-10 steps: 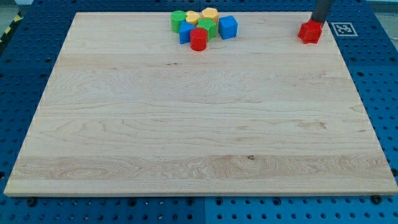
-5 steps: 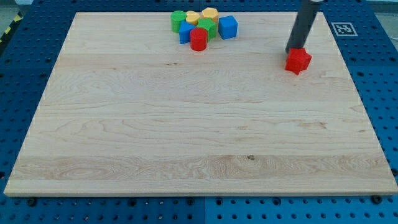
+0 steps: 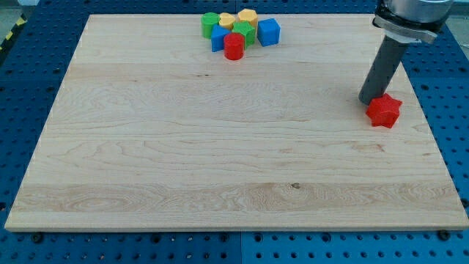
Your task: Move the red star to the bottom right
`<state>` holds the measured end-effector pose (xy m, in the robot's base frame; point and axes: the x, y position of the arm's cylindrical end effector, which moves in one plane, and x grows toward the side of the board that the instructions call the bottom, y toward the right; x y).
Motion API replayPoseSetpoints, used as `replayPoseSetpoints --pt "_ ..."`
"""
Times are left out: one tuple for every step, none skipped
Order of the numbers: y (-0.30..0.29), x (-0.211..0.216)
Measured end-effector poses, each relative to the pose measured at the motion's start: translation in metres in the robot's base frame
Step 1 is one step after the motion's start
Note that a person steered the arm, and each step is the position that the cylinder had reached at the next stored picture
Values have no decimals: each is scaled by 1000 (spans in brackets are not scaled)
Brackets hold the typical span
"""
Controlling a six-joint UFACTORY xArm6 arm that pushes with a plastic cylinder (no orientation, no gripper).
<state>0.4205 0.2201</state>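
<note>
The red star (image 3: pixel 384 111) lay on the bench (image 3: pixel 220 147) near the view's right edge, roughly level with the board's middle height and well short of the bottom right corner. My tip (image 3: pixel 367 101) stood on the star's upper-left side, touching or all but touching it. That placement suited the task: a push from there would drive the star down and toward the view's right. I judged the job partly done, with the lower stretch of the board yet to cover.

This rig carried no fingers, only the rod, so nothing was clenched, released or grasped; the star was free to slip sideways off the tip.

The other blocks sat bunched at the view's top, well apart from the star and out of the push line: a red cylinder (image 3: pixel 234 47) at the front, a blue cube (image 3: pixel 269 31) on the right, a green block (image 3: pixel 210 23) on the left, and a yellow block (image 3: pixel 247 16) behind.

Several blocks in the bunch overlapped, so their shapes and full number could not be made out. The arm above the rod's mount was cut off at the frame's top. The actual contact between tip and star was possibly hidden by the star's near point.
</note>
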Motion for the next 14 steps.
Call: replayPoseSetpoints --pt "26 2" --pt "34 12" --pt "33 26" --pt "33 51" --pt "33 72" --pt "30 86" --pt "16 89" --pt "-10 86" --pt "-30 91" --pt "-29 110" --pt "-24 113" --pt "-37 100" --pt "-34 90" --pt "-20 90"
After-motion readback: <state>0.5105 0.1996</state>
